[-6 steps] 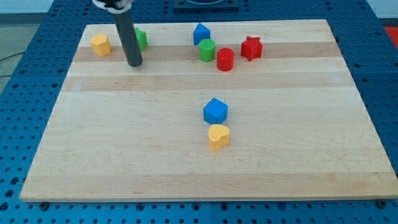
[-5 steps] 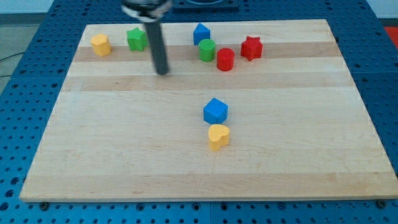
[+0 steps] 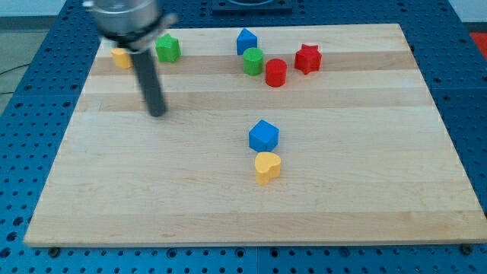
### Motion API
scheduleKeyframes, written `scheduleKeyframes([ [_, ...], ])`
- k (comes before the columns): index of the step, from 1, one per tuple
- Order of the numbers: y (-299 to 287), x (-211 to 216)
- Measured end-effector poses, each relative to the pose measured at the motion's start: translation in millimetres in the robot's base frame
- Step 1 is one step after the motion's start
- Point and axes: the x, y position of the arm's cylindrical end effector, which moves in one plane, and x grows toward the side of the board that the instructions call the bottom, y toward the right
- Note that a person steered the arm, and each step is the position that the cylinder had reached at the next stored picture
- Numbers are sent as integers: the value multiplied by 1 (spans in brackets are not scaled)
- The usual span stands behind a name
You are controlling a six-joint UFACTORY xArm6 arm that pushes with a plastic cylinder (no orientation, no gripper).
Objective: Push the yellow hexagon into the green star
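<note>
— Yellow hexagon (image 3: 120, 58): where is it seen?
— At the board's (image 3: 365, 198) top-left corner, partly hidden by the rod; the green star (image 3: 167, 49) sits apart to its right.
— And my tip (image 3: 157, 113)?
— It is placed below both blocks, touching neither. No gripper is fitted, so nothing is held.

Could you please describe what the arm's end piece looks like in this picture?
My tip ends a straight, smooth, dark grey cylindrical rod. The rod hangs from a wider, blurred silver-and-black round mount at the view's top. No cables or markings show on it.
</note>
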Motion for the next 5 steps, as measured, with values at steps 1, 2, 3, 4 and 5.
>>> scheduleKeyframes([
  [1,-58,-19],
  [2,-90,-36],
  [3,-107,-50],
  [4,-107,-54],
  [5,-107,-90],
])
